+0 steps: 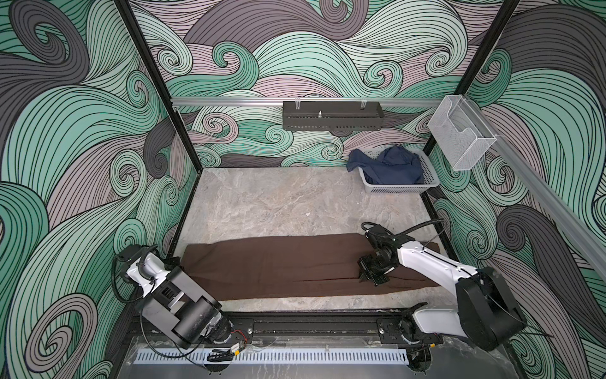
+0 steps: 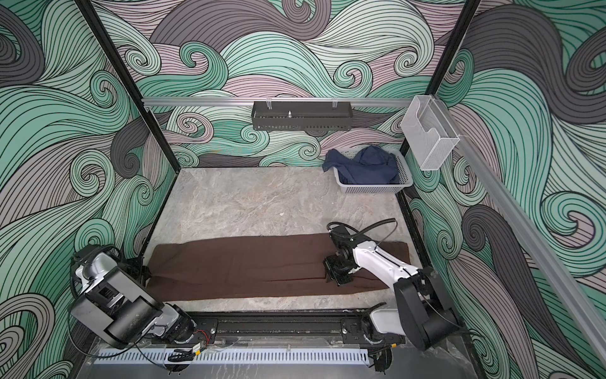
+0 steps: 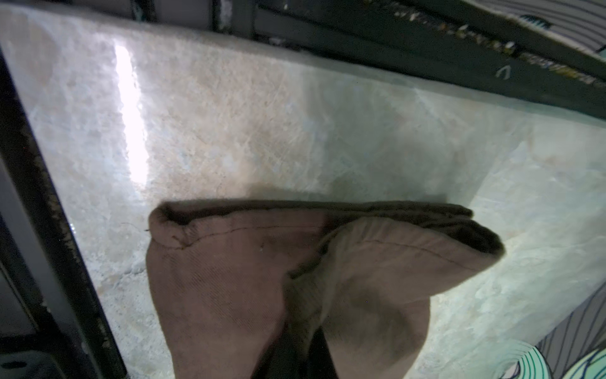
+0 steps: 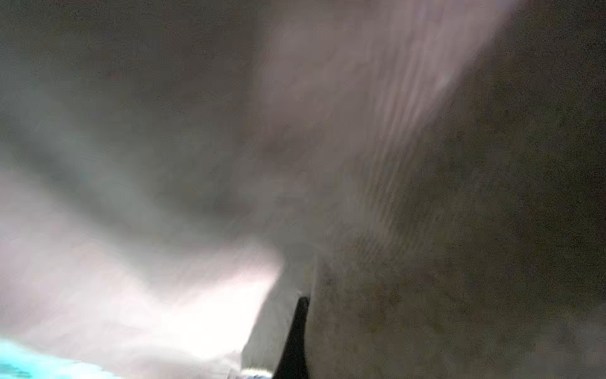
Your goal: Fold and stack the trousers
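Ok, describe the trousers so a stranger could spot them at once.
Start at the marble-patterned tabletop. Along its near edge lies a long flat strip of cloth: the trousers. They are chocolate brown and spread out, unlike the navy garment bunched in the grey basket at the far right corner.

White/blk arms (image 1: pixel 426 259) w/ blk corrugated cables (image 1: pixel 429 222)

A robot test booth in a lab. Swirl-printed walls (image 1: pixel 295 49) all around, black metal posts (image 1: pixel 147 65) at upper left and upper right, a stone-look table (image 1: pixel 278 203) in the middle. Left arm (image 1: pixel 183 302) and right arm (image 1: pixel 426 259) bolted to a rail (image 1: pixel 311 325) along the bottom.
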`<state>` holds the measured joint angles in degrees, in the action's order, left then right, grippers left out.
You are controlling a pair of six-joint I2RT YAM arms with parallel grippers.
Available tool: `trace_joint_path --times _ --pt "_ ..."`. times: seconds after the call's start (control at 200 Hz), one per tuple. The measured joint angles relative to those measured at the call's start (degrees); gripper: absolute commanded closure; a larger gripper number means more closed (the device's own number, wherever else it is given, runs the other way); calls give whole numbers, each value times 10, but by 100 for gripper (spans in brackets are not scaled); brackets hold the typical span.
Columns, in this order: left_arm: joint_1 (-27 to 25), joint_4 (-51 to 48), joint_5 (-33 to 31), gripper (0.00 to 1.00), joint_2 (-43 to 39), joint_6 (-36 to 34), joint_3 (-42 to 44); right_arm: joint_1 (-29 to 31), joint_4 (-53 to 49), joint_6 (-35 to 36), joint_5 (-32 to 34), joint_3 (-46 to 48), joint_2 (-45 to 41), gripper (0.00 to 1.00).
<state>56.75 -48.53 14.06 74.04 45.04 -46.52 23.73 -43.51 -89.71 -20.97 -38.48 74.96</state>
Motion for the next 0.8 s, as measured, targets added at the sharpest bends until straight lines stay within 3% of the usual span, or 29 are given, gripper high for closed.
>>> trace_joint_path --times 0.24,0.435,0.8 --pt "-15 -26 32 100 1 17 -80 -30 -37 1 -2 -24 -82 100" --pt "-17 -65 31 100 -7 22 -97 -42 -67 5 -5 -16 -132 100" --pt "-17 -116 -35 100 -59 21 -65 -45 -80 15 -3 63 -155 100"
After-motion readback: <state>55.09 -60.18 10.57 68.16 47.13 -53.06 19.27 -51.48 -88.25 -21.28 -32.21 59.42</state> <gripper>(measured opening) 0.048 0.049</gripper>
